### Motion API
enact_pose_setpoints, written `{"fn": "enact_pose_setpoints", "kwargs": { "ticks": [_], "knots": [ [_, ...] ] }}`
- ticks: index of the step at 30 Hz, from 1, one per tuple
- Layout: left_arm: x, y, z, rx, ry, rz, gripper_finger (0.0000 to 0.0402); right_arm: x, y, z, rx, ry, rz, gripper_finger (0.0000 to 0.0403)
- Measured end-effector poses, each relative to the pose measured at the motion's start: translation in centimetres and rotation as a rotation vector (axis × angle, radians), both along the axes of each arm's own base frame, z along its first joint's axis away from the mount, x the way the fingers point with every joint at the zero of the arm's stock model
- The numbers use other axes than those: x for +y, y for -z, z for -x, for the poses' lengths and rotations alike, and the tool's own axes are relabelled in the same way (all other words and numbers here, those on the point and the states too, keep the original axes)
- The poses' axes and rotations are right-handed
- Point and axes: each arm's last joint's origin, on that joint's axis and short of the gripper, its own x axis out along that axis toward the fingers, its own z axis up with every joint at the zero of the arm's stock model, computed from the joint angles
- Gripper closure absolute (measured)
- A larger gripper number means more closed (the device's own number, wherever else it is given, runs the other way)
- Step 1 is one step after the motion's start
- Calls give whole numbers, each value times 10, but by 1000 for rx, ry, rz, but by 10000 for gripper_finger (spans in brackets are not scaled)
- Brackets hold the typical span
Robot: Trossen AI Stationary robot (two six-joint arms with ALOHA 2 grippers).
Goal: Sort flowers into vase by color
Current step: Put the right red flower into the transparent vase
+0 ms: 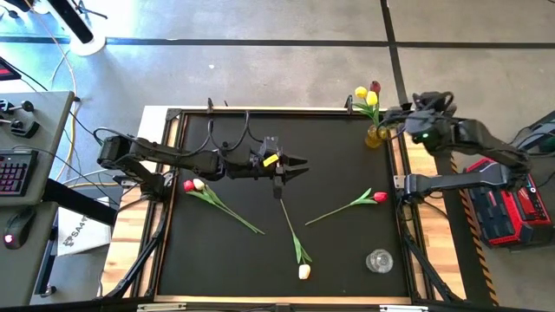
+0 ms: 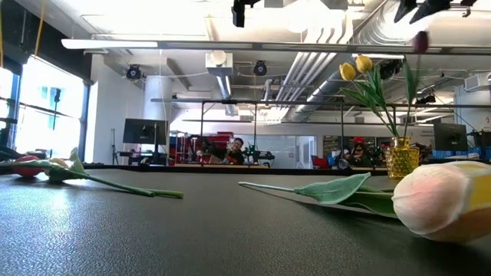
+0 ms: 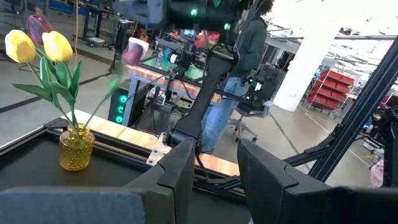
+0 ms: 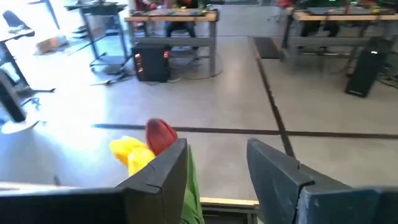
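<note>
A yellow glass vase (image 1: 375, 135) at the table's far right corner holds two yellow tulips (image 1: 365, 95) and a dark maroon one (image 1: 375, 87); it also shows in the left wrist view (image 3: 76, 148). My right gripper (image 4: 217, 168) is open just above these flowers. A second maroon bud (image 3: 132, 53) shows blurred under it. My left gripper (image 1: 299, 162) is open and empty above the table's middle. On the table lie a red and a cream tulip (image 1: 193, 185) at the left, a cream tulip (image 1: 304, 271) at the near edge and a red tulip (image 1: 380, 197) at the right. My right gripper is open over the vase's flowers, pointing out past the table's far edge. A green stem (image 4: 191, 186) runs along the inner side of one finger (image 4: 161, 174). I cannot tell whether that finger touches the stem.
A clear glass vase (image 1: 378, 260) stands empty at the table's near right. The cream tulip's stem (image 1: 289, 221) reaches up to just below my left gripper. The table's raised frame (image 1: 260, 111) runs along the far edge. A person stands beyond the table's right side (image 3: 249, 43).
</note>
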Motion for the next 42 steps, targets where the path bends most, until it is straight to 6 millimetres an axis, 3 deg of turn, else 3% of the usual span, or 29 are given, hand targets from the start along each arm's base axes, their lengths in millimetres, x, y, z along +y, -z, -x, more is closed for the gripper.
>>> {"fn": "enact_pose_setpoints", "kwargs": {
  "ticks": [5,12,19,23,33,37,42],
  "knots": [
    [0,0,0,0,-1,-1,291,1,-15,3,25,-83,-12,249],
    [0,1,0,12,-1,-1,291,4,-15,-1,-70,-261,-152,249],
    [4,30,-3,237,-28,-5,291,9,-14,-33,-163,-683,-317,265],
    [5,47,-6,338,-34,52,291,12,-16,-50,-229,-801,-371,279],
    [0,74,-1,583,44,130,291,35,-3,-94,-277,-849,-506,315],
    [-5,88,11,773,83,21,291,57,1,-114,-332,-870,-516,334],
    [-13,102,24,940,154,-99,291,87,20,-137,-339,-841,-630,351]
  ]
}}
